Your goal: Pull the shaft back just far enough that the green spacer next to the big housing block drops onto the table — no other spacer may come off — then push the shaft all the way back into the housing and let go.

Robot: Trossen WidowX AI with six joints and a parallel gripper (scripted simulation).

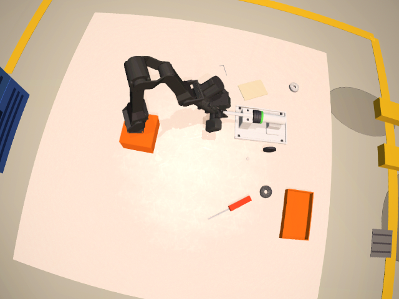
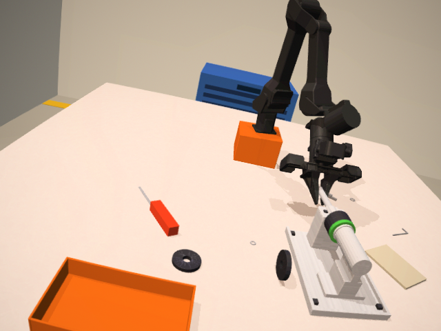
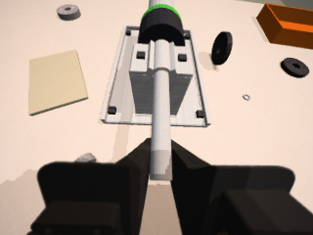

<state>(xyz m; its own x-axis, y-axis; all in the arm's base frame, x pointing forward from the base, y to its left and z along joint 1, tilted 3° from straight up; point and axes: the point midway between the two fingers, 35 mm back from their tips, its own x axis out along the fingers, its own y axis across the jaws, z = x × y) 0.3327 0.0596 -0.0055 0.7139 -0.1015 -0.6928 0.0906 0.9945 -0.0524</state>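
Observation:
My gripper is shut on the free end of the white shaft. The shaft runs level over the notched support block toward the large white cylindrical housing. The green spacer sits around the shaft line, against the housing's near end. Black spacers sit beside it, between it and the support block. The shaft inside the spacers and housing is hidden.
The white base plate carries the fixture. A black disc stands on edge beside it. Another black disc, a red screwdriver, an orange tray and a beige card lie around.

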